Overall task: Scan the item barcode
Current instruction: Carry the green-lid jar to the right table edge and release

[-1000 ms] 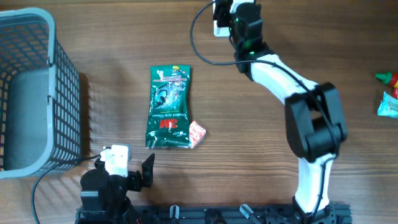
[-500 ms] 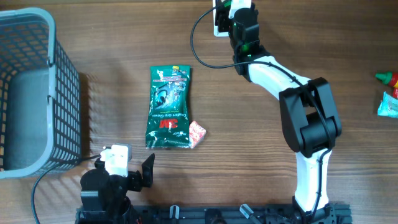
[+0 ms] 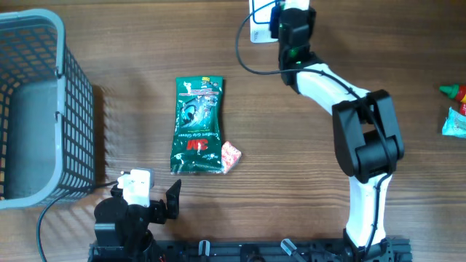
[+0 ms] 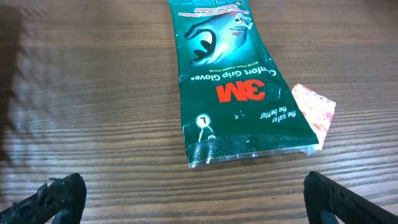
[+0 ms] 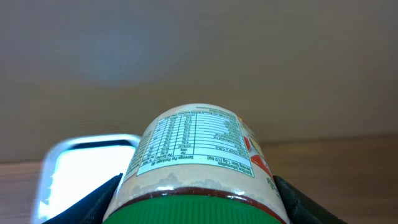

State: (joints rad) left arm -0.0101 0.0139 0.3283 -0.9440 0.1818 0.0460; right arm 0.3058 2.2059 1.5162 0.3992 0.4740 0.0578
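At the far edge of the table (image 3: 306,167), the right gripper (image 5: 198,208) is clamped on a green-lidded jar (image 5: 193,149), with one dark finger on each side of it. Over the last second the right arm's wrist has swung a little to the right and back from that far edge, carrying the jar along. In the wrist view the jar's nutrition table faces the camera and no barcode can be seen. A pale, bright-rimmed panel (image 5: 81,165) sits just below and left of the jar. It may be the scanner, though that is not certain.

Judging from this, the jar is being carried away from the panel, to be set down at the right.

Nothing else has moved. The left gripper (image 4: 198,202) hangs fully spread and empty near a green gloves packet (image 3: 196,125), which has a pink sachet (image 3: 231,156) touching its corner.
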